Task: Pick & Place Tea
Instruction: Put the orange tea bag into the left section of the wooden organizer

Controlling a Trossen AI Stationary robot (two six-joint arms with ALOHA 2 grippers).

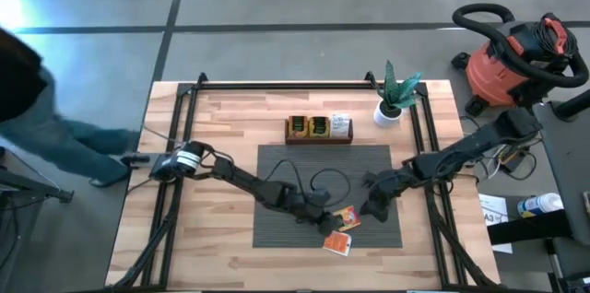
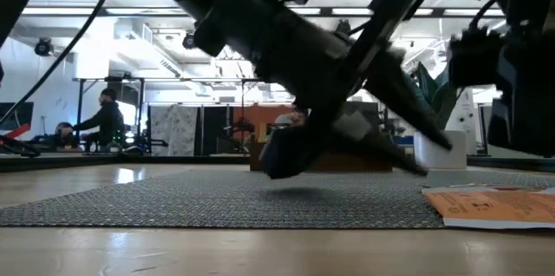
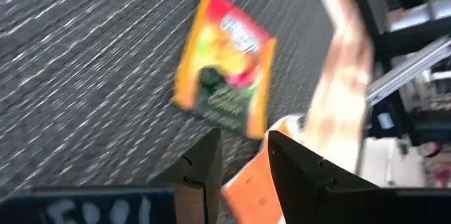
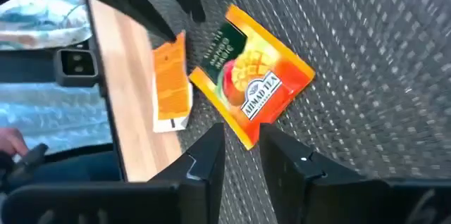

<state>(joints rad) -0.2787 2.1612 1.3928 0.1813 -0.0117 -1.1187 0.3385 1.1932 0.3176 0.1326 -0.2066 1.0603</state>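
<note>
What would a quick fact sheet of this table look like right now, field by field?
Surface: wooden table with a grey ribbed mat in the middle
On the mat: one orange tea sachet, lying flat near the mat's front edge
Across the mat's front edge: a second orange sachet, partly over the wood just in front
Back of table: dark wooden tray holding more sachets; potted plant beside it
Left gripper: low over the mat, jaws apart, next to the sachets
Right gripper: jaws apart, at the mat sachet's edge, nothing held
</note>
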